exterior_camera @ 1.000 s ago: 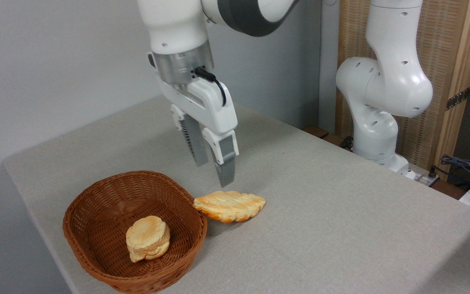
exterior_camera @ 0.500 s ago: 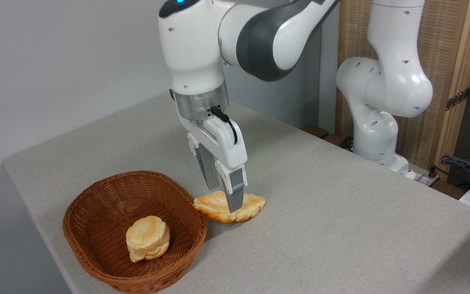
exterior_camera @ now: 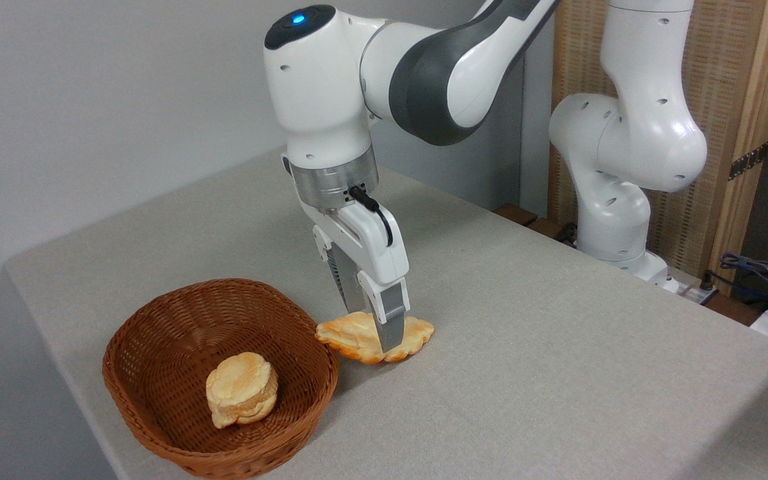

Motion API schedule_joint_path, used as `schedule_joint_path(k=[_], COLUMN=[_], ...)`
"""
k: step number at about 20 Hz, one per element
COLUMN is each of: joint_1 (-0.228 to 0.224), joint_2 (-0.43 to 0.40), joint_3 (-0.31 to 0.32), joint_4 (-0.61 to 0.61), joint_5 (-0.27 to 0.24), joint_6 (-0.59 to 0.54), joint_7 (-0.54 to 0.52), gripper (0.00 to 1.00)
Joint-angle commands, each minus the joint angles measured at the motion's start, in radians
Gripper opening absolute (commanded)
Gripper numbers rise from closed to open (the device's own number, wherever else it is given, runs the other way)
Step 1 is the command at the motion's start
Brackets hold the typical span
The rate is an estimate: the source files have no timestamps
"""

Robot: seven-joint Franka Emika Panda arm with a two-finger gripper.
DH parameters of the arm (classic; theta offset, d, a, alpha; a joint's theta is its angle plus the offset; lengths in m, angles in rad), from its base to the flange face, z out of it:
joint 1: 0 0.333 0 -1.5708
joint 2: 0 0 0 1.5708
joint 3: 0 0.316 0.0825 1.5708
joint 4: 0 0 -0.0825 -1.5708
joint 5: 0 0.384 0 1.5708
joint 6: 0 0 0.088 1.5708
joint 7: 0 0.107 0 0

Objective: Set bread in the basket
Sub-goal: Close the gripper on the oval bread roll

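The robot's hand points down over the bread, its two fingers set wide apart across the middle of the loaf, one in front and one behind; they do not pinch it yet. The bread lies flat on the grey tabletop, its left tip just beside the basket rim. This looks like the grasping step; next comes a firm close, a lift above the rim, then a short move left. A small bun sits toward the basket's near end, leaving the far part free. The tabletop is open to the right.
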Motion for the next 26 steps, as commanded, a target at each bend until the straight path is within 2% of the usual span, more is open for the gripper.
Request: schedule_joint_path(k=[1,8,9,12,13,26], joint_1=[-0.009,-0.009,-0.009,-0.009,-0.009,-0.011], joint_2=[0.011,0.029,0.029,0.031,0.035,0.035], joint_3=[0.008,0.0,0.0,0.0,0.0,0.0], joint_4=[-0.01,-0.01,-0.01,-0.01,-0.01,-0.01], joint_5=[-0.004,-0.004,-0.004,-0.006,-0.006,-0.006], joint_6=[0.02,0.026,0.026,0.029,0.029,0.028], joint_7=[0.015,0.014,0.014,0.015,0.015,0.015], gripper=[1.0,1.0,0.93,0.53,0.48,0.48])
